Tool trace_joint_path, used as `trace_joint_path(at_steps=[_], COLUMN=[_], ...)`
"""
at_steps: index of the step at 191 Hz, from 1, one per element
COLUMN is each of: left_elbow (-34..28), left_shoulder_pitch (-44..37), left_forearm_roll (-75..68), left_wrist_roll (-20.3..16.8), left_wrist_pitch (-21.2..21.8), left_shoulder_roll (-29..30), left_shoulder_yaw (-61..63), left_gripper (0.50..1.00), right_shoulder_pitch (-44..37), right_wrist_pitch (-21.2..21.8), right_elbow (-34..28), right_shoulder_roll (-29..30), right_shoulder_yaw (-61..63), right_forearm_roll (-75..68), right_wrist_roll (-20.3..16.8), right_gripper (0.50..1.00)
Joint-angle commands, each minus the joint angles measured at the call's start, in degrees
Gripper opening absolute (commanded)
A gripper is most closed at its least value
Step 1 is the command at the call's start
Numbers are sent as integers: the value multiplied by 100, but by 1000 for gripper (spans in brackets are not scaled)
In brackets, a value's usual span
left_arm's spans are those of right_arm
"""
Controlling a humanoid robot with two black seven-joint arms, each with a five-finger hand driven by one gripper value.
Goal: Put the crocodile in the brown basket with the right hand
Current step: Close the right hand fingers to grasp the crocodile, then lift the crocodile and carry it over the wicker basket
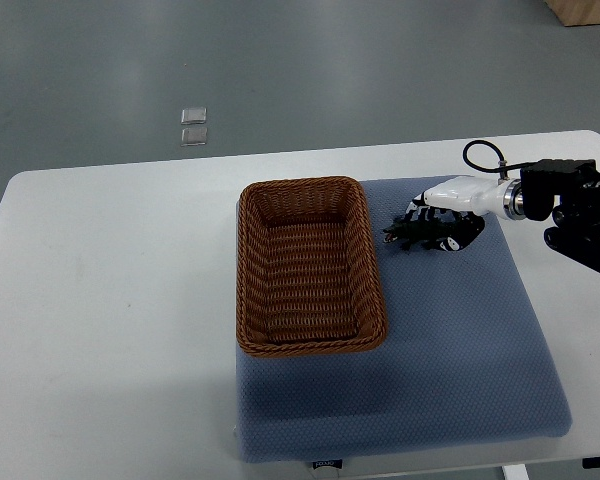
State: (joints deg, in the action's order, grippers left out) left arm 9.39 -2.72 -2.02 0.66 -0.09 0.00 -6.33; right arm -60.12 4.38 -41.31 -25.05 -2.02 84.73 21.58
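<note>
Just right of the brown basket (311,268), over the blue mat (460,340), you see the dark crocodile (401,237) with the right hand's (448,212) fingers curled around it. You cannot tell whether it is clear of the mat. Basket and mat sit on the white table (110,320).

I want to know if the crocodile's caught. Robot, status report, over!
Right hand curled on small dark crocodile toy, over blue padded mat. Left hand not in view. Brown woven rectangular basket empty, just left of hand; nothing between.
</note>
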Motion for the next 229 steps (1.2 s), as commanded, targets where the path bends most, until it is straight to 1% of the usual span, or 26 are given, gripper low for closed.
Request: trace_joint_path(at_steps=[1, 2, 3, 30, 181, 229], left_elbow=[1, 1, 1, 1, 1, 1], left_shoulder_pitch=[0, 0, 0, 0, 0, 0], left_forearm_roll=[0, 0, 0, 0, 0, 0], left_wrist_roll=[-5, -5, 4, -5, 4, -5], left_wrist_pitch=[0, 0, 0, 0, 0, 0], left_shoulder_roll=[0, 0, 0, 0, 0, 0], left_shoulder_yaw=[0, 0, 0, 0, 0, 0], left_gripper=[1000, 1000, 1000, 1000, 1000, 1000], right_shoulder_pitch=[-17, -17, -17, -26, -228, -333], right_wrist_pitch=[2, 2, 2, 2, 2, -7], right_elbow=[0, 0, 0, 0, 18, 18], right_shoulder_roll=[0, 0, 0, -9, -53, -105], right_shoulder_yaw=[0, 0, 0, 0, 88, 105], right_forearm_roll=[9, 9, 9, 17, -53, -167], right_wrist_roll=[13, 13, 13, 92, 144, 267], right_gripper=[511, 511, 500, 500, 500, 500])
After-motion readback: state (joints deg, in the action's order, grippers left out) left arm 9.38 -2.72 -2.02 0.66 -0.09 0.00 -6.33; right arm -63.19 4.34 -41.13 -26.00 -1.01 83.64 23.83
